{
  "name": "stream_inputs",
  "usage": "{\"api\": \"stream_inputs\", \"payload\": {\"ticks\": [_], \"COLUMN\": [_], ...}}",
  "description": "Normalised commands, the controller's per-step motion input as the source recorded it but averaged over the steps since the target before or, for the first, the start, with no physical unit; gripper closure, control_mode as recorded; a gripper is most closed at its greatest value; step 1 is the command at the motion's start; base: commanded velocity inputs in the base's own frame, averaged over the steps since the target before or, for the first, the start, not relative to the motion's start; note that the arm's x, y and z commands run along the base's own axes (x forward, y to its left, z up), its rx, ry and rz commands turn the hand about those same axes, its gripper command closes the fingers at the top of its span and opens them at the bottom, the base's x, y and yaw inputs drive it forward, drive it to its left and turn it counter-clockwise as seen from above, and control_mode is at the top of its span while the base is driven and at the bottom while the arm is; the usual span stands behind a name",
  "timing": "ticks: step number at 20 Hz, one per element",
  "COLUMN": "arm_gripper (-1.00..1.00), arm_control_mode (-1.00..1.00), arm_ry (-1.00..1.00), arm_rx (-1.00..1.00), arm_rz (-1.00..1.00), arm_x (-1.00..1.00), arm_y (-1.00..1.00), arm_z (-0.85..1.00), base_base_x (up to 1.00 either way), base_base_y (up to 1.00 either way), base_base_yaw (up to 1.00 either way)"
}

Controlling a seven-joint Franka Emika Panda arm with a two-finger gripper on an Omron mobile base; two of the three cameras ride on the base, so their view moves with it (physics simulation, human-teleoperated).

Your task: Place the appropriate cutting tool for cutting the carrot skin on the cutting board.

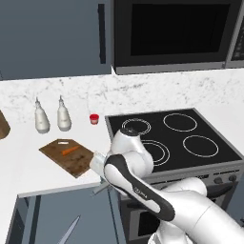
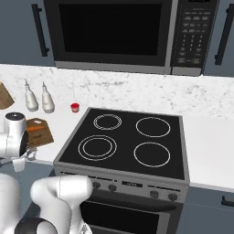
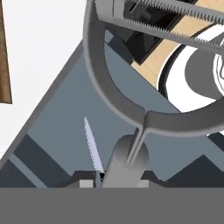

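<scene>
White counter (image 1: 28, 157) under cutting board (image 1: 66, 157)

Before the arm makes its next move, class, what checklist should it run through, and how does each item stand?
1. Right tool picked: the gripper is shut on the peeler, at its handle. Ok.
2. Wrong tool left out: the knife lies in the open drawer. Ok.
3. Landing room: the cutting board has bare wood around the carrot. Ok.
4. Peeler over the board: in the hand view it hangs above the drawer, with the board off to one side. Not ok.
5. Clearance over the counter edge: cannot tell.
</scene>
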Motion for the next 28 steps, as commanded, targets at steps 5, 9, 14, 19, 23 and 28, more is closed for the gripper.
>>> {"api": "stream_inputs", "payload": {"ticks": [5,9,14,19,23,28], "arm_gripper": [1.00,1.00,1.00,1.00,1.00,1.00], "arm_control_mode": [-1.00,-1.00,-1.00,-1.00,-1.00,-1.00], "arm_ry": [0.01,0.02,0.01,0.00,0.00,0.01], "arm_rx": [0.00,0.00,0.00,0.00,-0.01,0.00], "arm_rz": [-0.11,-0.07,-0.01,0.00,0.00,0.00], "arm_x": [0.79,0.76,0.68,0.52,0.36,0.40], "arm_y": [0.00,0.00,0.08,0.40,0.65,0.42], "arm_z": [0.10,0.00,0.00,-0.11,-0.35,-0.30], "base_base_x": [0.00,0.00,0.00,0.00,0.00,0.00], "base_base_y": [0.00,0.00,0.00,0.00,0.00,0.00], "base_base_yaw": [0.00,0.00,0.00,0.00,0.00,0.00]}}
